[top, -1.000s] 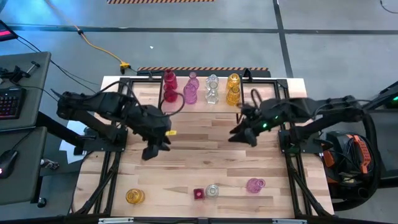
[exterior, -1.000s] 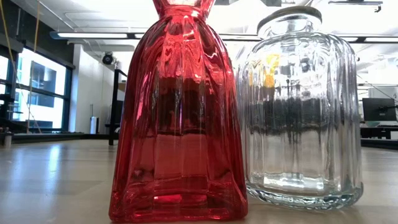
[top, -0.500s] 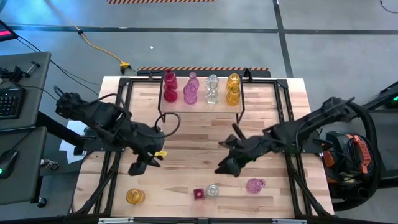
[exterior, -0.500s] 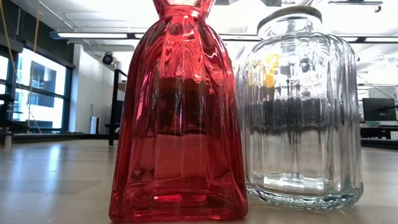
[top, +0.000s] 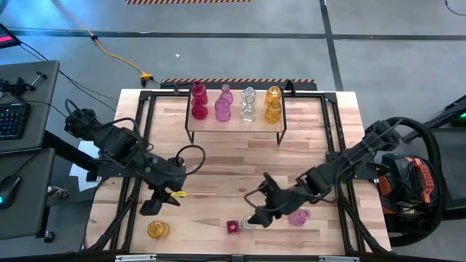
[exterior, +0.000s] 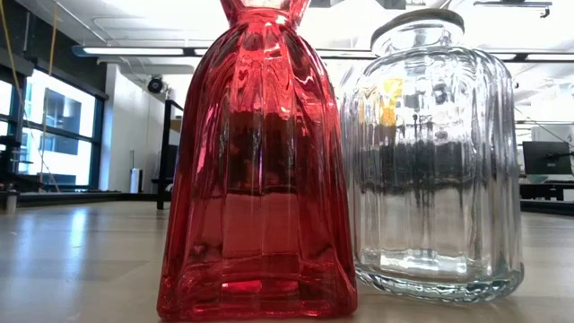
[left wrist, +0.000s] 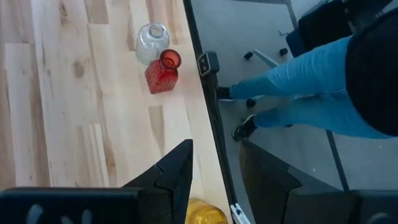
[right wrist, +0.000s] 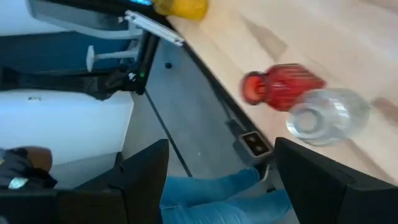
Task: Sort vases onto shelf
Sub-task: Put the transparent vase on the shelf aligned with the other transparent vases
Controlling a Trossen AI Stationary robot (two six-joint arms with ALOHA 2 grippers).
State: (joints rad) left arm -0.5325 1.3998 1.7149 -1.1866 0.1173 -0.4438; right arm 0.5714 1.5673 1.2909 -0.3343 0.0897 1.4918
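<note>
Clear vase (top: pixel 248 223) sits just below right gripper (top: pixel 256 216) (fingers spread, empty); left fingers (left wrist: pixel 177 171) apart, nr yellow vase (top: pixel 157 230).

On the shelf (top: pixel 234 124) I find eight vases upright in red, pink, clear and yellow pairs. At the table's near edge stand a yellow vase (top: pixel 157 230), a red vase (top: pixel 232 226) touching a clear vase (top: pixel 249 223), and a pink vase (top: pixel 298 217).

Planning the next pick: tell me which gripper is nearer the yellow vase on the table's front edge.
Left. The left gripper hangs well above the yellow vase, fingers open. The right gripper is far off, by the clear vase.
</note>
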